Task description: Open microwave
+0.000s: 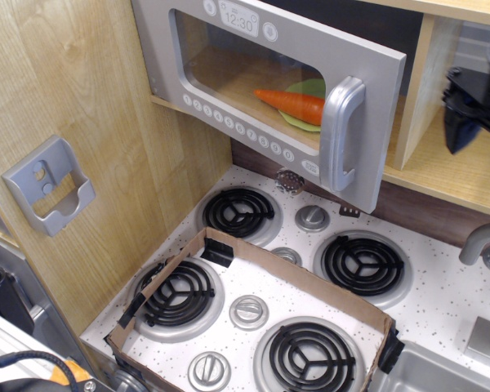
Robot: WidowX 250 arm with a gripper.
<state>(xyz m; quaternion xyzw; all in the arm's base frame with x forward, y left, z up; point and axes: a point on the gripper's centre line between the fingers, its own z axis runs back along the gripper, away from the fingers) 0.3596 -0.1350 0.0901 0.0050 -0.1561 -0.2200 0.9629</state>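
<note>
The microwave (229, 90) sits in a wooden shelf above the stove. Its grey door (367, 175) stands partly swung out on its left hinge, with the curved silver handle (340, 131) on its right end. A row of round white buttons (237, 126) runs along the door's lower edge. Through the clear window I see an orange carrot (291, 102) on a green plate (310, 91) in the wooden cavity. My black gripper (467, 131) is at the right edge, well right of the handle and touching nothing. Only part of it shows; I cannot tell how its jaws stand.
A white toy stove with black burners (238, 211) and silver knobs (249, 311) lies below. A cardboard frame (294, 273) rings the front burners. A grey wall holder (49, 186) is on the left wooden panel. A faucet (483, 245) and sink (441, 367) are at the lower right.
</note>
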